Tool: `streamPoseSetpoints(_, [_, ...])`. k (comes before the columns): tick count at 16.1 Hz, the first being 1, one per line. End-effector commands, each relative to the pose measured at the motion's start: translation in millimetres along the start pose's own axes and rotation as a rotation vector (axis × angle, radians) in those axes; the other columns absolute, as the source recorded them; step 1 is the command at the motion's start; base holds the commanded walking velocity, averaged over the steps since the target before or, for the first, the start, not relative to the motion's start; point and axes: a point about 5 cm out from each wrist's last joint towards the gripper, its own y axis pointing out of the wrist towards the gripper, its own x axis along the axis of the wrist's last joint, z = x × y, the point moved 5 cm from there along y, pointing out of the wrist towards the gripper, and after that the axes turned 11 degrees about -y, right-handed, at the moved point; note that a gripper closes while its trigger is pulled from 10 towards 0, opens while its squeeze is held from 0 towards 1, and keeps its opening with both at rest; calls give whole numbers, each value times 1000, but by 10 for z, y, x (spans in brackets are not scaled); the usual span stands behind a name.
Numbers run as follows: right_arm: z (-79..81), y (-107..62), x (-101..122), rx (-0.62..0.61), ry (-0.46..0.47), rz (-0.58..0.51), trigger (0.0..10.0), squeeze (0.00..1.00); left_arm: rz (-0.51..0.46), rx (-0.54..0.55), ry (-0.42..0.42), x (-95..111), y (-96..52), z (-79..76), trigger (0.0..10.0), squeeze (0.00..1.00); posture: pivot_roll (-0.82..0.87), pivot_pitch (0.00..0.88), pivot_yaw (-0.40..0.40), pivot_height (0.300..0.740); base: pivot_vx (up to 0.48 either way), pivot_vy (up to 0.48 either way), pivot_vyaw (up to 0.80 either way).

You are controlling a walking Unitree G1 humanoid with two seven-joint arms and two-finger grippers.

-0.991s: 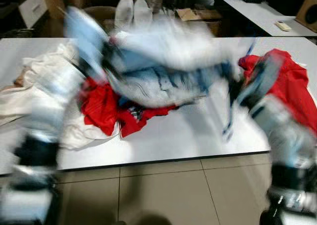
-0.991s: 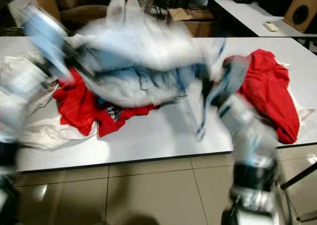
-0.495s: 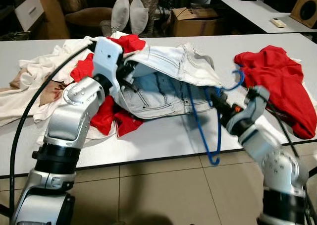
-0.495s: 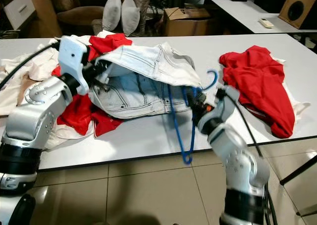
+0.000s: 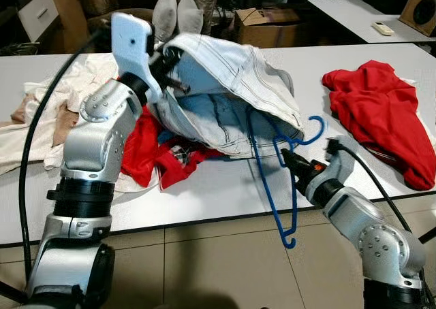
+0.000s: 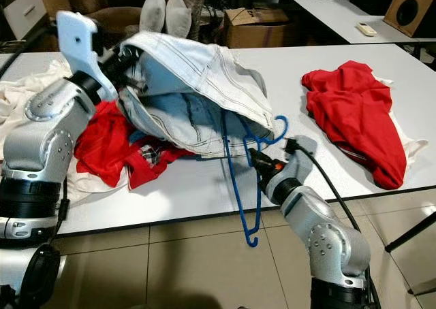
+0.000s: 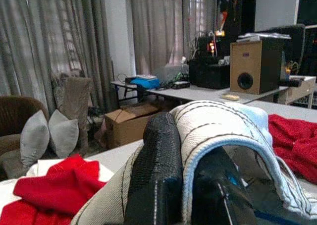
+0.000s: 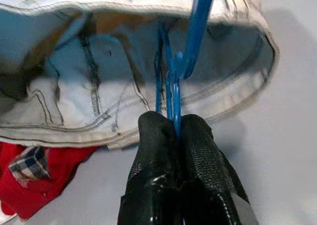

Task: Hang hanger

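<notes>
blue hanger pinched at the mouth of lifted jeans

the left gripper (image 5: pixel 165 69) was raised above the white surface (image 5: pixel 225 186), its black fingers (image 7: pixel 158 170) clamped on the waistband of a pair of pale, light-wash denim jeans (image 5: pixel 231 84), holding the garment up so that its waist gaped toward the near edge. the jeans sagged from that grip down onto a heap of crumpled red clothing (image 5: pixel 146 149) with a bit of checked fabric showing at its near side.

the right gripper (image 5: pixel 289 160) reached in low over the near edge of the surface, fingers (image 8: pixel 198 150) closed on a thin blue wire hanger (image 5: pixel 276 186). the hanger's hook curled up just beside the lower rim of the jeans' opening, part of its frame ran up inside the opening, and its long lower end hung past the near edge of the surface, over the tiled floor (image 5: pixel 225 268).

a second red garment (image 5: pixel 381 111) lay bunched near the right edge of the surface, well apart from the jeans. cream-coloured cloth (image 5: pixel 41 118) was spread toward the left edge, beside the red heap.
</notes>
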Motion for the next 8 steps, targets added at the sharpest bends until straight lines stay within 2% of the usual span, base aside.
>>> streamPoseSetpoints(1, [-13, -12, 179, -18, -36, -85, 10000, 0, -25, -4, 3, 73, 23, -1, 1216, 0, -75, 0, 12, 740, 0, 0, 0])
streamPoseSetpoints(3, [-47, -35, 499, -30, 62, -238, 10000, 0, 41, -1, 47, -86, -31, 27, 902, 0, -71, 0, 10, 740, 0, 0, 0])
streamPoseSetpoints(4, [-41, -55, 593, -14, 109, -278, 10000, 0, 92, -5, 85, -205, -69, 51, 902, 0, -69, 0, 9, 740, 0, 0, 0])
streamPoseSetpoints(6, [-15, -58, 787, 36, 260, -369, 10000, 0, 283, -31, 186, -672, -229, 120, 1059, 0, -67, 0, 10, 740, 0, 0, 0])
streamPoseSetpoints(7, [-19, -50, 809, 37, 283, -383, 10000, 0, 311, -42, 199, -732, -253, 115, 1059, 0, -64, 0, 13, 740, 0, 0, 0])
streamPoseSetpoints(8, [-81, 32, 856, 5, 381, -425, 10000, 0, 364, -124, 144, -820, -305, -24, 1529, 0, -60, 0, 21, 740, 0, 0, 0])
